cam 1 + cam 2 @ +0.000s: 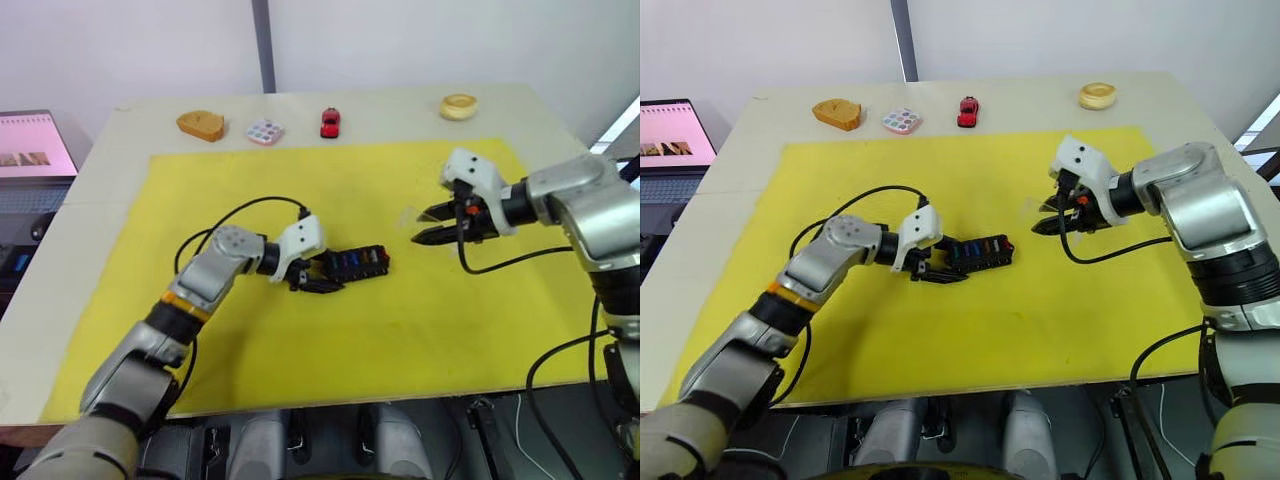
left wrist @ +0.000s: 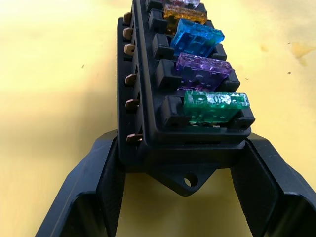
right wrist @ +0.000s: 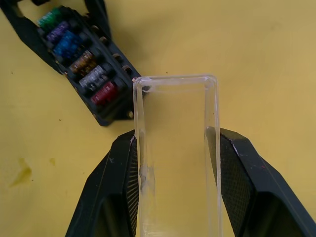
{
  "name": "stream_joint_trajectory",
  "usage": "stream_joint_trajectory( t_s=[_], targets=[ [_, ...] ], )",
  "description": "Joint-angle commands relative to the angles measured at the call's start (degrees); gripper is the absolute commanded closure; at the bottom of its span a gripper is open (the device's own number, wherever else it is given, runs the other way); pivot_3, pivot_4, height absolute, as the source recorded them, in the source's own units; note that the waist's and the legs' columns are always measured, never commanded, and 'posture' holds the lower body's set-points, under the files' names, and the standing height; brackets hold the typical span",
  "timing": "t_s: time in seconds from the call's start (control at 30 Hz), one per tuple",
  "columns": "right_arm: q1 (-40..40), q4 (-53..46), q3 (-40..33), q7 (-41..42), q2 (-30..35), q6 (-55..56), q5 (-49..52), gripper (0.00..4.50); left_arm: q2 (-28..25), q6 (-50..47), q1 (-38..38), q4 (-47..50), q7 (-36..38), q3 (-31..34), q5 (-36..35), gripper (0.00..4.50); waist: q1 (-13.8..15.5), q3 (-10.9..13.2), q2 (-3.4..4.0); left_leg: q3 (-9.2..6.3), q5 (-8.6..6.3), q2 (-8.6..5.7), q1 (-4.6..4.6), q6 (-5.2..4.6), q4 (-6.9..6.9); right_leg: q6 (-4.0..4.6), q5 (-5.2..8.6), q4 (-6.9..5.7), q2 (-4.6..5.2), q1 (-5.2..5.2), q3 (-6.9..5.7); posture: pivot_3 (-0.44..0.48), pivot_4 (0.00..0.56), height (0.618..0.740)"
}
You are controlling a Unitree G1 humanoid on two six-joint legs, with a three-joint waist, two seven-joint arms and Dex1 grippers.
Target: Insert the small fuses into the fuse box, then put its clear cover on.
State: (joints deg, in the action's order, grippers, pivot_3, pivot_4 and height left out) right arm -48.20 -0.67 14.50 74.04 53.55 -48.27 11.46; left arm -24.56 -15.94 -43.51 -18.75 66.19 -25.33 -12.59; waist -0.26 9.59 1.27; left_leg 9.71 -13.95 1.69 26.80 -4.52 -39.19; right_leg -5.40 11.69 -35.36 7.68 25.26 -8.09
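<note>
Yellow mat [image 1: 400, 330]: fuse box [image 1: 352, 264] at frame centre, one end clamped between the left gripper [image 1: 318, 281] fingers, 6 fuses [image 3: 74, 54] seated in 1 row. Right gripper [image 3: 173, 197], centre right, holds the clear cover [image 3: 175, 148] by its long sides, well apart from the box. Step in hand, cover fitting: align cover length with box, lower level, left grip steady.

I saw a toy car [image 1: 330, 122], a dotted palette [image 1: 265, 131], a brown block [image 1: 201, 125] and a tape roll [image 1: 459, 106] lined up well beyond both pincers.
</note>
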Motion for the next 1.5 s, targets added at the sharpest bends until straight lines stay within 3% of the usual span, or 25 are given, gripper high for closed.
stream_joint_trajectory(
  t_s=[0.03,0.27,0.6,0.8,0.93,0.97,1.23,1.5],
  targets=[
    [1.0,-5.3,-1.7,1.1,1.5,0.2,2.0,2.85,1.2,1.5,-1.2,-3.3,7.8,0.1,-0.9,1.97,-0.2,0.0,0.0,0.0,0.01,0.0,0.0,-0.02,0.0,-0.01,0.0,-0.01,0.0,0.0,0.0,0.0,0.15,0.74],
    [2.4,-9.2,-1.8,1.9,3.5,-0.2,3.5,2.85,2.0,3.6,-2.1,-7.3,13.7,-0.4,2.0,1.97,-0.3,0.0,0.0,-0.02,0.02,0.0,-0.02,-0.03,-0.03,-0.01,0.0,-0.02,0.01,-0.03,0.0,0.0,0.15,0.74],
    [-1.6,-9.0,2.8,1.5,-0.4,-2.3,4.0,2.85,3.3,7.1,-1.9,-12.0,12.7,-0.5,7.4,1.97,-0.3,0.0,0.0,-0.07,0.01,-0.01,-0.08,-0.05,-0.06,0.01,0.01,-0.03,0.06,-0.07,0.0,0.0,0.15,0.74],
    [-5.4,-8.7,5.5,0.7,-2.5,-4.4,4.1,2.85,2.7,4.1,0.7,-9.2,12.5,1.8,5.8,1.97,-0.4,0.0,0.0,-0.08,0.01,0.0,-0.08,-0.05,-0.06,0.02,0.01,-0.05,0.06,-0.04,0.0,0.0,0.15,0.74],
    [-4.0,-9.8,7.3,-0.7,-2.0,-0.7,1.2,2.85,2.9,3.5,2.1,-7.9,9.5,3.2,6.4,0.2,-0.4,0.0,0.01,-0.07,0.0,0.01,-0.1,-0.05,-0.05,0.01,0.01,-0.06,0.04,-0.06,0.01,0.0,0.15,0.74],
    [-3.8,-10.5,7.1,-0.7,-2.0,-1.5,1.7,2.85,2.9,2.7,2.7,-6.8,8.4,3.8,6.2,0.09,-0.4,0.0,0.01,-0.07,0.0,0.01,-0.1,-0.05,-0.05,0.01,0.01,-0.06,0.04,-0.07,0.01,0.0,0.15,0.74],
    [-3.9,-9.7,9.6,-1.8,-4.0,1.7,-0.4,2.85,-4.0,-2.7,8.8,8.2,7.6,6.5,4.4,0.09,-1.1,0.0,0.01,-0.04,0.01,0.05,-0.15,-0.04,-0.04,0.0,0.0,-0.14,0.0,-0.08,0.02,0.0,0.15,0.74],
    [-9.5,-9.6,13.0,-0.7,-7.2,-3.9,-0.6,2.85,-8.8,-9.2,15.2,21.3,4.4,10.9,-0.4,0.09,-1.1,0.0,0.01,0.01,0.03,0.08,-0.13,0.0,0.0,0.0,0.01,-0.19,-0.01,0.0,0.01,0.0,0.15,0.74]
  ],
)
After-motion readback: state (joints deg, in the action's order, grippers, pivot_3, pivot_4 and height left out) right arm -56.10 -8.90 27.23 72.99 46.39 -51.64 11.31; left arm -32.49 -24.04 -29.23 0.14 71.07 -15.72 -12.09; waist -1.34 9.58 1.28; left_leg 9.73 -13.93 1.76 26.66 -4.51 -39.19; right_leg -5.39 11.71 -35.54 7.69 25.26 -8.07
